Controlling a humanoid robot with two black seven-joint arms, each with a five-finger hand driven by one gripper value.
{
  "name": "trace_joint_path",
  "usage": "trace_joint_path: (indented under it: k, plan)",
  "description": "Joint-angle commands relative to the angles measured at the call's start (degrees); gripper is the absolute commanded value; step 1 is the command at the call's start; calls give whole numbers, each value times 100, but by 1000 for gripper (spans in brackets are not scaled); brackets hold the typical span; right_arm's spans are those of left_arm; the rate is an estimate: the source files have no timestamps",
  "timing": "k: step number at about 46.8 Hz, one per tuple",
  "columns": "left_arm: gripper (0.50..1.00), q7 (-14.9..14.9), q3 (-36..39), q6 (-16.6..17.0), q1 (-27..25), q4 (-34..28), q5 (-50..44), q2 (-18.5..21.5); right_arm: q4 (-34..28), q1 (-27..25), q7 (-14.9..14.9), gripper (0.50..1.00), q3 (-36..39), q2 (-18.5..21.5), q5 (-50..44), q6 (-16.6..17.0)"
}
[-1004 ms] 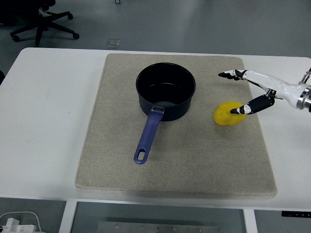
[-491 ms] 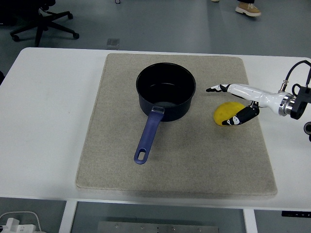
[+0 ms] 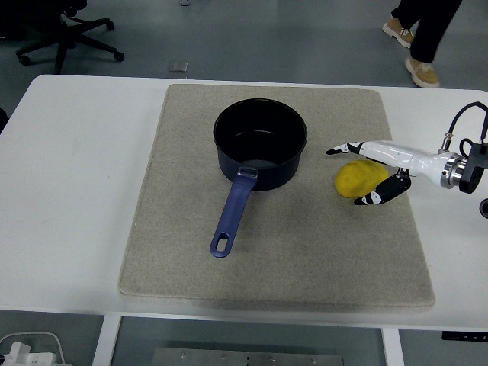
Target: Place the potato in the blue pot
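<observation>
Robot hand [image 3: 372, 171], slim fingers spread around smooth, rounded yellow potato [image 3: 357, 178].

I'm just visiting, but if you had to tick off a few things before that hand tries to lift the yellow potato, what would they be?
1. Right hand placed around the potato: ok, fingers spread on either side of it.
2. Firm grip on the potato: not ok, the fingers are not closed on it yet.
3. Blue pot free to receive it: ok, nothing visible inside.
4. Pot upright on the mat: ok.
5. Path from potato to pot clear: ok, only bare mat between them.
6. Pot handle out of the way: ok, it points toward the near edge.
</observation>
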Motion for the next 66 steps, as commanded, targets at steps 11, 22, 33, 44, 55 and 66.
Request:
trace_joint_path:
  k: [11,22,33,44,55,66]
  plan:
    - [994,1,0,0,0,0,-6,0,-360,-61,73,866,-9,9,-260,-7]
    - [994,1,0,0,0,0,-6,0,-430,-26,152,823,-158,44,-269,-113]
    - [994,1,0,0,0,0,3,0,-483,18,196,778,-282,115,-278,-192]
    - [994,1,0,0,0,0,3,0,-510,45,275,500,-282,115,-278,-227]
    - [994,1,0,0,0,0,-6,0,-510,229,424,500,-369,115,-269,-218]
    - [994,1,0,0,0,0,-6,0,-519,291,451,500,-413,106,-251,-236]
